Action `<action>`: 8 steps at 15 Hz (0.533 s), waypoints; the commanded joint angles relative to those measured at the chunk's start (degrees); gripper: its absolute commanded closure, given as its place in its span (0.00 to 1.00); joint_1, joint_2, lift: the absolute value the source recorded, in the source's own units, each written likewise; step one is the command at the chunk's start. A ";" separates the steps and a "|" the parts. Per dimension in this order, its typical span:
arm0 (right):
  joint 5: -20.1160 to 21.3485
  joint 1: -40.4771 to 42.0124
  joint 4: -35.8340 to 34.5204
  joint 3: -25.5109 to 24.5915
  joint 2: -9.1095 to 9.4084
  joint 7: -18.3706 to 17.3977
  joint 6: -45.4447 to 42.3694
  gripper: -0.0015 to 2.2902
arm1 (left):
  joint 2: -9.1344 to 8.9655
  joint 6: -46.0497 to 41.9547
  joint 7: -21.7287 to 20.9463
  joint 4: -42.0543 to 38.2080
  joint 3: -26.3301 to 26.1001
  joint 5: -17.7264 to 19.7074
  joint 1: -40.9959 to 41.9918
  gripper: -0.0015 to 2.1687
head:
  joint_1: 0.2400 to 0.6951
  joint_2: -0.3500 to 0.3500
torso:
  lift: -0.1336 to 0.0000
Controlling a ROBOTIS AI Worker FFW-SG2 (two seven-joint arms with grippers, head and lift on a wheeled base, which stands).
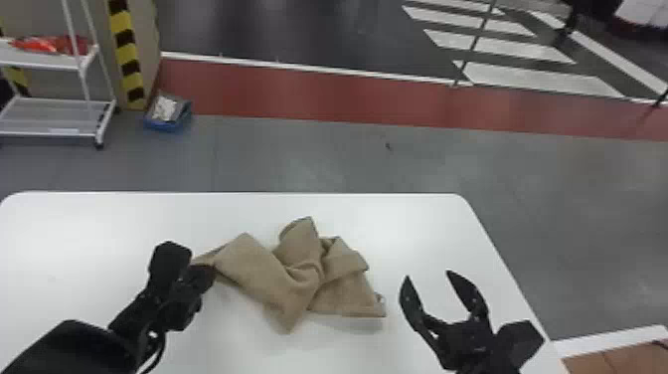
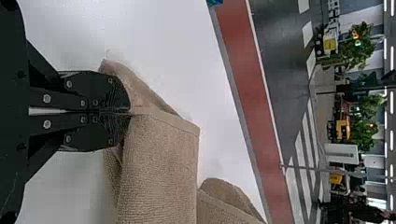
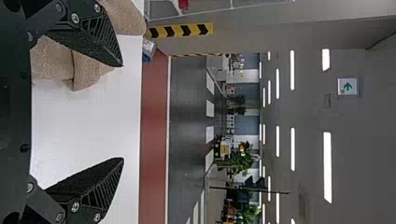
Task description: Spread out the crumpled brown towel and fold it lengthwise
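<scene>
Left gripper (image 1: 209, 272) pinching the crumpled brown towel (image 1: 253, 263)
Right gripper (image 1: 428, 275) (fingers spread wide) near it, above the table (image 1: 99, 219).

Past the tabletop (image 1: 74, 214), near its far left corner, stand 1 white rack (image 1: 49, 117) holding red items (image 1: 54, 45), 1 striped pillar (image 1: 126, 49) and 1 blue bin (image 1: 166, 127).

Head view from above, wrist views closer, sideways, tabletop (image 1: 99, 214) shared

Place: large indoor hall — workshop-like
Floor: flat red lane (image 1: 298, 94), white painted stripes (image 1: 537, 79)
Wall: yellow-and-black hazard strip (image 1: 126, 54)
Ceiling: long white strip lights (image 3: 328, 168)
</scene>
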 commanded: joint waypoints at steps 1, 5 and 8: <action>-0.04 0.26 -0.39 0.15 0.00 -0.01 -0.02 0.08 | 0.63 0.65 -0.39 -6.34 2.31 0.38 3.65 0.83 | 1.00 0.13 | 1.00; -0.04 0.44 -0.92 1.29 0.00 -0.01 -0.72 0.08 | 1.86 7.33 -2.24 -23.83 9.43 0.30 12.44 0.85 | 1.00 0.15 | 1.00; 0.05 0.70 -2.24 1.99 0.44 -0.01 -0.37 0.08 | 3.89 16.64 -2.33 -39.03 14.70 0.47 19.03 0.85 | 1.00 0.20 | 1.00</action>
